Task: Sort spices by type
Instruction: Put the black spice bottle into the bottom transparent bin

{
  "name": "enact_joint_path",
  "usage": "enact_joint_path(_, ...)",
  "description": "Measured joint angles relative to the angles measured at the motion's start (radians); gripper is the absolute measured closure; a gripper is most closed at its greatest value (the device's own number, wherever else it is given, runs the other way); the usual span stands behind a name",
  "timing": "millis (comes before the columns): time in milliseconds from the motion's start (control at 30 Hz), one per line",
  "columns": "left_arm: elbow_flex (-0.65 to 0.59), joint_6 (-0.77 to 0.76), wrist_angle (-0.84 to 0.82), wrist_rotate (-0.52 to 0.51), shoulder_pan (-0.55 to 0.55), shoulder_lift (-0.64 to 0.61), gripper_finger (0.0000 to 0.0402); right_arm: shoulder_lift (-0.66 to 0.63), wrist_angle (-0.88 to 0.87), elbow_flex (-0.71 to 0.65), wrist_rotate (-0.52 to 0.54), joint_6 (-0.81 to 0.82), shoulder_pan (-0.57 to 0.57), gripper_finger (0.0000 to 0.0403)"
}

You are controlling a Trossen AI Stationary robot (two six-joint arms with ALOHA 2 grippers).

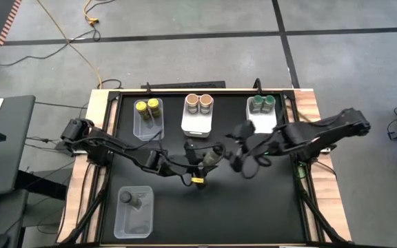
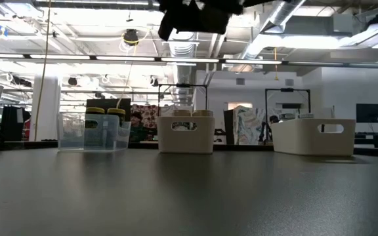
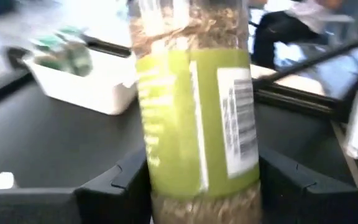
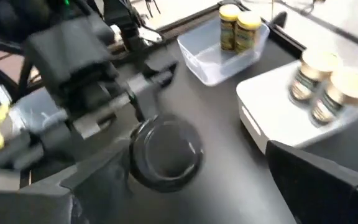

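My left gripper (image 1: 209, 157) hangs over the middle of the table, shut on a spice jar (image 3: 194, 112) with a green label and a dark lid (image 4: 166, 152). My right gripper (image 1: 236, 147) stands open just to the jar's right, its fingers apart from the lid, which faces it. At the far side, two yellow-topped jars stand in a clear bin (image 1: 148, 118), two tan-topped jars in a white bin (image 1: 198, 116), and green-topped jars in another white bin (image 1: 262, 114). One grey-topped jar (image 1: 126, 198) stands in a clear bin at the near left. My left gripper pinches the jar's labelled body (image 3: 166, 155) between its two fingers (image 3: 117, 180), which lie across the jar. The fingers come nearly level from the table's left. The jar is lifted clear of the table, its dark lid (image 1: 217, 153) turned toward the table's right.
The black mat (image 1: 253, 207) lies bare in the near middle and right. Three bins (image 2: 186, 133) line the far edge, and the clear bin (image 1: 134, 212) sits at the near left. Wooden table edges (image 1: 312, 103) frame the mat.
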Motion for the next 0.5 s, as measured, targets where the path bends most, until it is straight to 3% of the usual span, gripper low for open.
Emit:
enact_joint_path(200, 0.000, 0.002, -0.156, 0.305, 0.046, -0.074, 0.0194, -0.125, -0.216, 0.000, 0.006, 0.140, 0.031, 0.0009)
enact_joint_path(333, -0.007, 0.026, -0.203, 0.433, 0.093, -0.113, 0.0194, -0.141, -0.273, 0.000, 0.005, 0.221, 0.064, 0.0010)
enact_joint_path(500, -0.011, 0.035, -0.248, 0.756, 0.167, -0.132, 0.0194, -0.116, -0.279, 0.000, -0.030, 0.217, 0.128, 0.0011)
